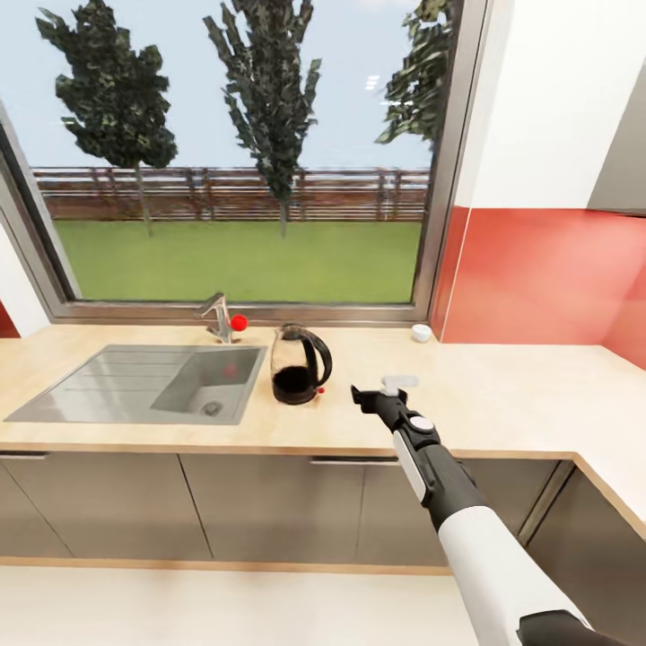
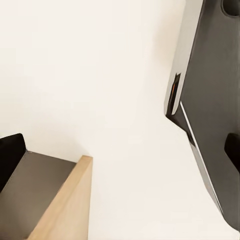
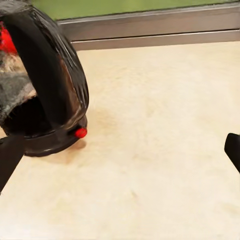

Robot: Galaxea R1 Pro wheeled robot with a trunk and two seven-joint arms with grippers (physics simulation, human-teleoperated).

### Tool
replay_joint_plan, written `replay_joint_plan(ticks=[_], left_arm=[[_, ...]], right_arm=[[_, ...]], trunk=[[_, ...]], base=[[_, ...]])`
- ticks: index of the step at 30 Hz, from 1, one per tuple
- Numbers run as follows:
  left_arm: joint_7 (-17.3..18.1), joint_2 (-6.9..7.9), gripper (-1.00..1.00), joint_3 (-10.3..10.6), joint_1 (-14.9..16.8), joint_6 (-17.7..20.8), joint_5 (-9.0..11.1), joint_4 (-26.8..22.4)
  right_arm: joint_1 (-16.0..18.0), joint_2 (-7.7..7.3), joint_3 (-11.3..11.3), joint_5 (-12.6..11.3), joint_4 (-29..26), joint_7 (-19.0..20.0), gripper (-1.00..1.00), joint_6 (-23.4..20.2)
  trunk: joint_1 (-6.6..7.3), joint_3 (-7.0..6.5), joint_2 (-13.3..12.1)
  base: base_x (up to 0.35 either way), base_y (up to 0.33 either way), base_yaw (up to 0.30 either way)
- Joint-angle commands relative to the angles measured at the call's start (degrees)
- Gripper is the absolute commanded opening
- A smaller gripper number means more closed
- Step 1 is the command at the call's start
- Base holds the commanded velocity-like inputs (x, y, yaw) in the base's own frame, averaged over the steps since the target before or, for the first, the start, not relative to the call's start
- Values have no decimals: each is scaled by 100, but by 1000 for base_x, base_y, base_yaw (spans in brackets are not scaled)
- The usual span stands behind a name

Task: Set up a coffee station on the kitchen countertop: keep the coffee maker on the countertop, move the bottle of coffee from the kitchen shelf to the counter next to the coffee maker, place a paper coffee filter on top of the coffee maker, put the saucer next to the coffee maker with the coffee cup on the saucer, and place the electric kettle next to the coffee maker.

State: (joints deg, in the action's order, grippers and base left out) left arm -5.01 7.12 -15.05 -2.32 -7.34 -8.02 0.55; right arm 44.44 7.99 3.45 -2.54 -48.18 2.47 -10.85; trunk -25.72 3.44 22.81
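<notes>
speckled tan kitchen countertop, glossy rounded black electric kettle beside spread right gripper

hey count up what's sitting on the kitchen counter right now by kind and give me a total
Electric kettle: 1
Small white cup by the window: 1
Total: 2

Bare countertop right of kettle; sink blocks left.
</notes>
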Motion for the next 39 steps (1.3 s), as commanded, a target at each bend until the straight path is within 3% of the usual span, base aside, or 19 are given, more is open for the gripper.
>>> replay_joint_plan(ticks=[1, 14, 39], left_arm=[[-18, 0, 100, -42, 3, -24, -61, 6], [-18, 7, 100, -42, 3, -21, -59, 6], [-25, 9, 100, -42, 3, -15, -59, 6]], right_arm=[[3, 1, -2, -26, -3, 9, 100, -31], [3, 0, 2, -19, 30, -359, 100, -31], [3, -1, 10, -27, 28, -352, 100, -28]], trunk=[[-7, 11, 11], [-7, 11, 11], [-7, 11, 11]], base=[[308, 143, 0], [78, 37, 0], [32, 85, 0]])
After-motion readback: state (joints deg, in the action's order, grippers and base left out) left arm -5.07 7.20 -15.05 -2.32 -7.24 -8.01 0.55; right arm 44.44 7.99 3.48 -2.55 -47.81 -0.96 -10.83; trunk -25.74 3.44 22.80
